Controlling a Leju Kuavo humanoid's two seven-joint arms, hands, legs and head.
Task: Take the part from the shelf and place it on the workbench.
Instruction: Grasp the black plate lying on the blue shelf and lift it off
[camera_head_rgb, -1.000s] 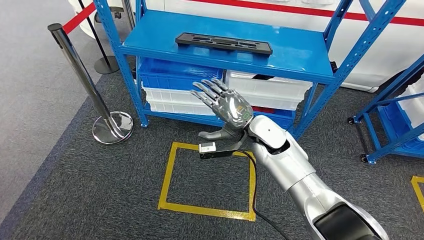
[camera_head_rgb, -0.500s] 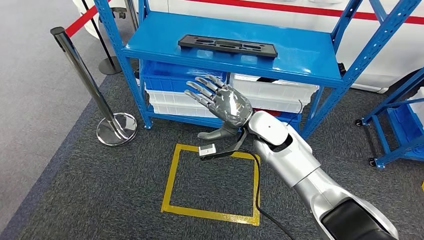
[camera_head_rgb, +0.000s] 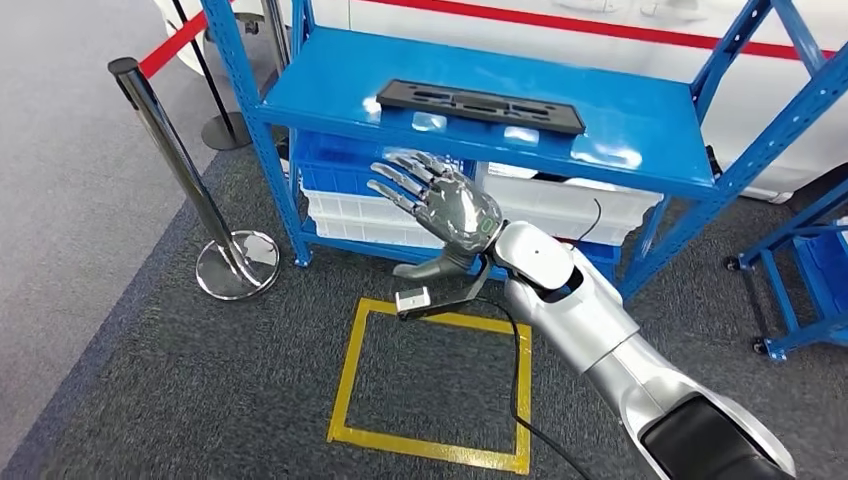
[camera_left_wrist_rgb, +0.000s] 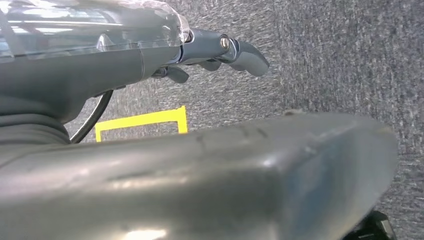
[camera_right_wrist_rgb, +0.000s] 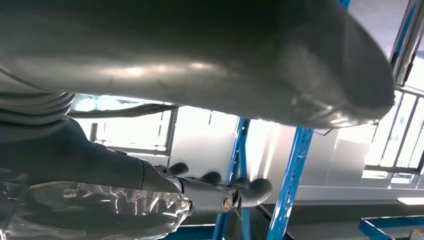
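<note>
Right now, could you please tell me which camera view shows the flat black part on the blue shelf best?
The head view: the flat black slotted part lies whole on the blue metal shelf, beyond the open right hand. The right wrist view gives the hand and blue shelf uprights; the left wrist view gives grey carpet and yellow floor tape, no part.

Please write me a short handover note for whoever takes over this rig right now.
Right hand: open, fingers spread, raised in front of the blue shelf, below its top board, holding nothing.
Left hand: holds nothing, over the grey carpet near the yellow floor marking.
Black part: lies flat on the shelf's top board, untouched.
Done: nothing yet beyond the approach.
Left: grasp the part, lift it off and place it on the workbench.
</note>
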